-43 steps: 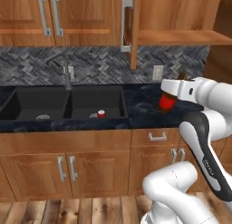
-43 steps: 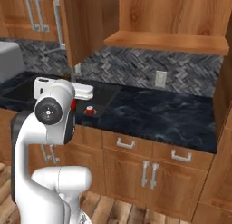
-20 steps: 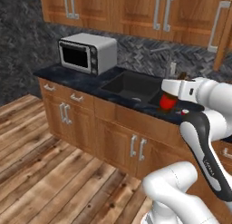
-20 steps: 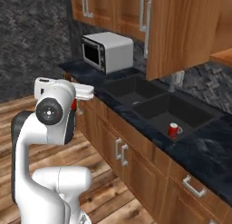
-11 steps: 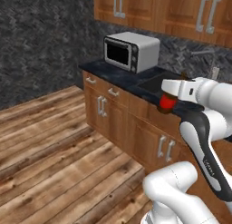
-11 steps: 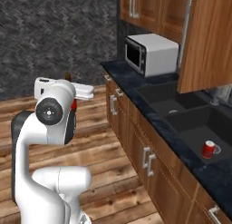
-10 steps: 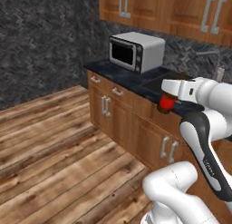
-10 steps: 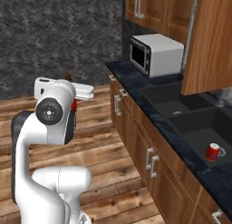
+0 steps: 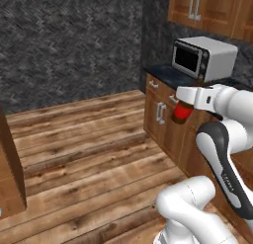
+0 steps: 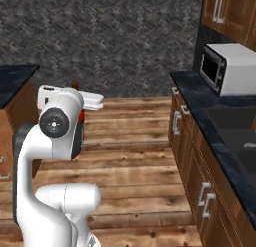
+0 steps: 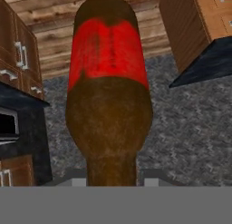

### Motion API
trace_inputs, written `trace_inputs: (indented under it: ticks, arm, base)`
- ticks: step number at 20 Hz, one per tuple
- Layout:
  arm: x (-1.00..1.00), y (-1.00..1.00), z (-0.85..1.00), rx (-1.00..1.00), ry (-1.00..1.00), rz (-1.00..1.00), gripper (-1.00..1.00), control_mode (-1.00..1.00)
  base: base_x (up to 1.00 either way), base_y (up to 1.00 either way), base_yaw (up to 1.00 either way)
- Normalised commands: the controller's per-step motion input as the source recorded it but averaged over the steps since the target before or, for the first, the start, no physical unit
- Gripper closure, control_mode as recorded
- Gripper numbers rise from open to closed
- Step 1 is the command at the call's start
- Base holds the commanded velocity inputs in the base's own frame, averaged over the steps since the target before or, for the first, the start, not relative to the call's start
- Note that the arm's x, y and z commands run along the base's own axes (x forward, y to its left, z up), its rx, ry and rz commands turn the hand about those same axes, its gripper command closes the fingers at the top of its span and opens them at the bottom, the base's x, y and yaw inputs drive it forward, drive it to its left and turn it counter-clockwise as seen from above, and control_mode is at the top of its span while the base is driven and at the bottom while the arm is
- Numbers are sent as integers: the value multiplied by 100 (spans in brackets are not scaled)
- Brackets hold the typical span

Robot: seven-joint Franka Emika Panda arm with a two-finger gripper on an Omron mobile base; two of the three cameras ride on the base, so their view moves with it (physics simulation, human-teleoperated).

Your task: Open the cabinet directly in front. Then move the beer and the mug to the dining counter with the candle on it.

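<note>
The beer (image 9: 181,112), a dark brown bottle with a red label, is held out in front of the arm, with my gripper (image 9: 185,104) shut on it. In the hand view the beer (image 11: 108,105) runs up the middle, and the gripper (image 11: 112,178) clamps its narrow end. A red sliver of the beer (image 10: 81,114) peeks from behind the arm in the right base view. A corner of the dining counter (image 11: 206,53), black top over brown drawers, lies beyond the bottle. Its black top (image 10: 14,76) also shows at the far left. The mug, the candle and the opened cabinet are out of view.
A counter run with brown doors (image 9: 160,112) and a silver microwave (image 9: 203,58) stands on the right under wall cabinets (image 9: 205,11). The black sink (image 10: 235,133) sits further along it. Wooden floor (image 9: 84,144) spreads between the counters, with a dark stone wall (image 9: 69,40) behind.
The base has turned left, so the whole scene slid right: the sink left the left base view and the dining counter came in. The bottle stays gripped the same way.
</note>
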Motion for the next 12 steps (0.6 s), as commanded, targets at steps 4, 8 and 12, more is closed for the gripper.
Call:
trace_inputs:
  ticks: [4,8,12]
  arm:
    - [0,0,0,0,0,0,100,100]
    - [0,0,0,0,0,0,100,100]
    - [0,0,0,0,0,0,100,100]
  base:
    - [4,37,38]
    - [13,39,26]
    - [19,44,14]
